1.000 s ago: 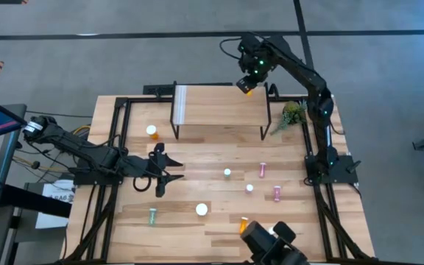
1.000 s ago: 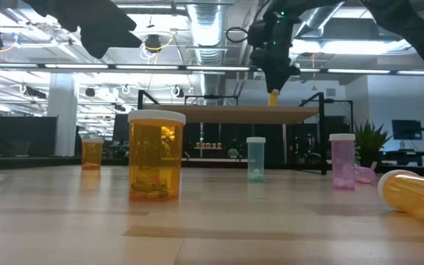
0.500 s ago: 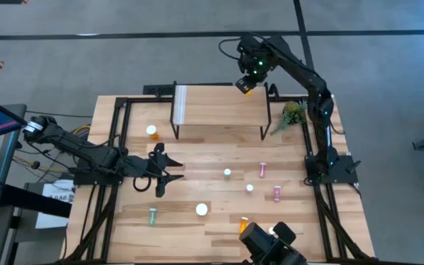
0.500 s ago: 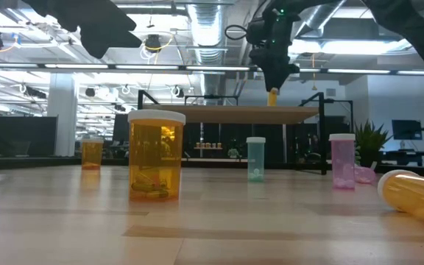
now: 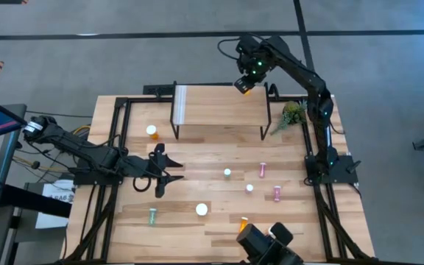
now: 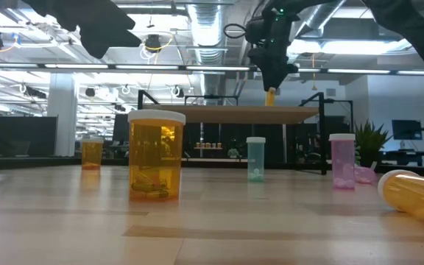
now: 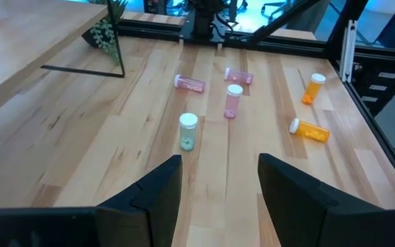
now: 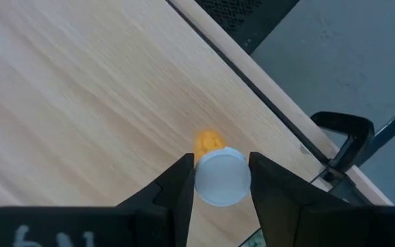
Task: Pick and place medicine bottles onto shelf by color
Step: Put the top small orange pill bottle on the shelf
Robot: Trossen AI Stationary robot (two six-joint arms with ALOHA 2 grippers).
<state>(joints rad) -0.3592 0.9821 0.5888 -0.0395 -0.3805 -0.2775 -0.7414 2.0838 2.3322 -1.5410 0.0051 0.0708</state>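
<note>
Bottles point(image 5: 201, 209) sit scattered on your bench point(image 5: 219, 221); your left claw point(image 5: 169, 170) hangs well above it, fingers parted, empty. Farther back, your right claw point(image 5: 244, 85) reaches down over the shelf point(image 5: 219, 107), gripping an orange bottle point(image 8: 219, 175) by its cap.

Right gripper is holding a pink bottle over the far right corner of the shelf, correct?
Not quite: the bottle between the right gripper's fingers is orange with a white cap, not pink, as the right wrist view shows. It is indeed over the far right corner of the shelf.
</note>
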